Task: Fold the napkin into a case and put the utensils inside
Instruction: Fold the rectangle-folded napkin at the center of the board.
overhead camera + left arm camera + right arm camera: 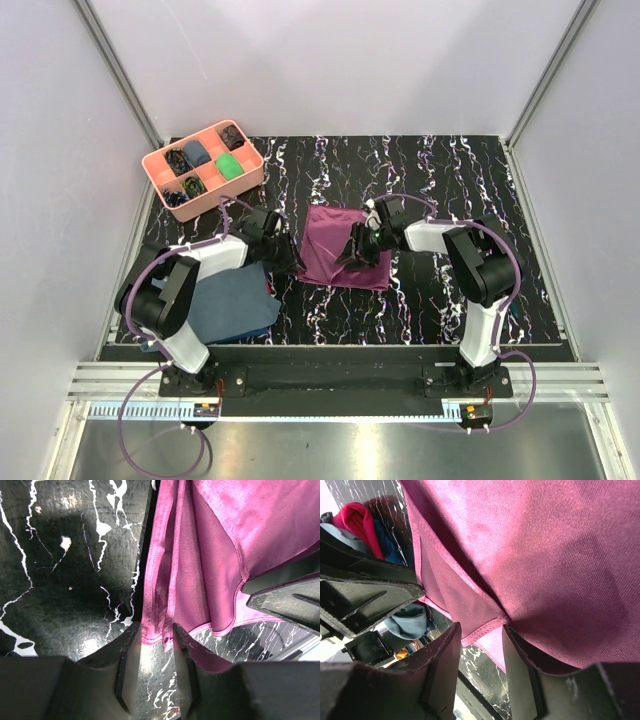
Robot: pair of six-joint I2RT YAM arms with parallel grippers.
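The plum-purple napkin (345, 250) lies on the black marbled table, folded in layers, its hems stacked along the left side (165, 580). My left gripper (292, 262) is at its near left edge. Its jaws (155, 630) are open, with the hem corner just between the tips and bare table showing in the gap. My right gripper (355, 250) rests over the napkin's middle. It (481, 627) is open too, with both fingertips on top of the cloth and a hem edge between the tips. The utensils are out of view.
A pink compartment tray (160, 165) with small items stands at the far left. A slate-blue cloth (235, 305) lies under the left arm, with a small red cloth (355, 517) beside it. White walls enclose the table (450, 180) on three sides.
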